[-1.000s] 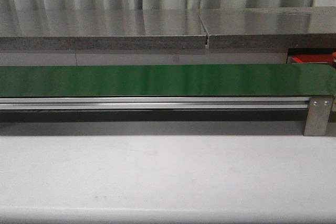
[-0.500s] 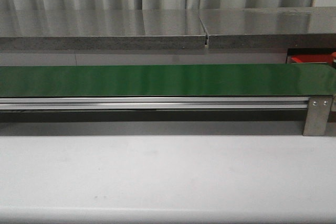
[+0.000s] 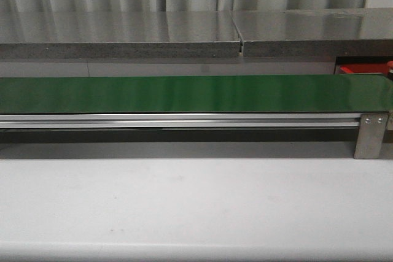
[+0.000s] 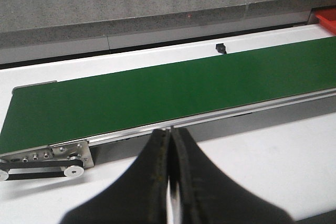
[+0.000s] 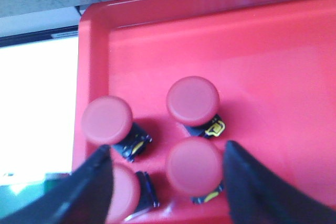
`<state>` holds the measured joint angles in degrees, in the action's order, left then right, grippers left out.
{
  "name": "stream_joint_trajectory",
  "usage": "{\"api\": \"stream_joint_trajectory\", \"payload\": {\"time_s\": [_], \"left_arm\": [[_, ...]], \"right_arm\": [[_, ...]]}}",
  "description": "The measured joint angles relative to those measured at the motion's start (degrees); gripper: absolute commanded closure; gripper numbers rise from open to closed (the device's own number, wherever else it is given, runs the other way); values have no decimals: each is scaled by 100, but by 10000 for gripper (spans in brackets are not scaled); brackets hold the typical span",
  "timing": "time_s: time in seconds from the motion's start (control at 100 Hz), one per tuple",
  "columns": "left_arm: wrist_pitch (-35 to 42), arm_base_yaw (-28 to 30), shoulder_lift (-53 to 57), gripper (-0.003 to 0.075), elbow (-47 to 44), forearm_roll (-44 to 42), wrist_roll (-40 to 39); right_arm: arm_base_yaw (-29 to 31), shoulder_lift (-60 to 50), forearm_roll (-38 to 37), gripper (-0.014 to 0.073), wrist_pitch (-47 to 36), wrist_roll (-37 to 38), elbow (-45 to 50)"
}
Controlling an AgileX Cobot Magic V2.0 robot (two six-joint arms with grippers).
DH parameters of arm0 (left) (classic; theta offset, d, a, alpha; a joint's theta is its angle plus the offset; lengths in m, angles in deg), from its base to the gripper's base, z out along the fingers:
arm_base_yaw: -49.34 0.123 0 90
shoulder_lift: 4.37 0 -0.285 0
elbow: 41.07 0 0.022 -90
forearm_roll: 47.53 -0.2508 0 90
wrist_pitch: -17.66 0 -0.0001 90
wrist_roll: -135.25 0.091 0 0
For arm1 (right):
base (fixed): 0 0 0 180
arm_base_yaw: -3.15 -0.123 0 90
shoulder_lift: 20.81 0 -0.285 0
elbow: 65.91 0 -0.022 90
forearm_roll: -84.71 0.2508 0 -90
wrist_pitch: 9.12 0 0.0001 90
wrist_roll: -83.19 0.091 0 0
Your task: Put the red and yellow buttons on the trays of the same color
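White surface (image 3: 196, 207) spans the front view, the green belt (image 3: 196, 93) running left-right across it with nothing on it. Red tray (image 5: 294, 66) sits past the belt's right end, under the right tool (image 5: 168, 192), which is spread wide above it and holds nothing. Left tool (image 4: 170, 182) is pinched together, empty, aimed at the belt. Four red buttons (image 5: 192, 100) rest in the tray (one half hidden behind a finger), close together. They look light, rigid and smooth-capped; grip likely best across the round cap's rim. Caps face the camera, black bases tucked under, so the long axis seems tilted toward the lens. No yellow buttons visible.
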<state>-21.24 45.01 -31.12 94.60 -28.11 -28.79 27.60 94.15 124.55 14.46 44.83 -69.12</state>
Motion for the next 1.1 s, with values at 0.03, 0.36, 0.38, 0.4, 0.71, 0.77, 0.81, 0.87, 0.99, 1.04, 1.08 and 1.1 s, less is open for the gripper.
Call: {"api": "stream_joint_trajectory", "payload": {"time_s": [0.03,0.36,0.38,0.4,0.71,0.77,0.81,0.87,0.99,1.04,1.08,1.1], "left_arm": [[0,0,0,741,0,0,0],[0,0,0,741,0,0,0],[0,0,0,741,0,0,0],[0,0,0,741,0,0,0],[0,0,0,741,0,0,0],[0,0,0,741,0,0,0],[0,0,0,741,0,0,0],[0,0,0,741,0,0,0],[0,0,0,741,0,0,0],[0,0,0,741,0,0,0],[0,0,0,741,0,0,0],[0,0,0,741,0,0,0]], "right_arm": [[0,-145,0,444,0,-14,80],[-233,-1651,-13,669,-60,-65,1009],[-262,-1745,-13,669,-62,-65,1075],[-283,-1808,-13,669,-76,-65,1145],[-863,-3204,-21,669,-532,-65,2256],[-956,-3411,-21,669,-548,-75,2430],[-1026,-3550,-21,669,-558,-75,2534],[-1125,-3735,-21,669,-558,-75,2669],[-1271,-4042,-21,669,-558,-75,2920],[-1295,-4170,-21,669,-558,-75,3010],[-1309,-4291,-21,669,-558,-75,3085],[-1309,-4333,-21,669,-572,-77,3125]]}}
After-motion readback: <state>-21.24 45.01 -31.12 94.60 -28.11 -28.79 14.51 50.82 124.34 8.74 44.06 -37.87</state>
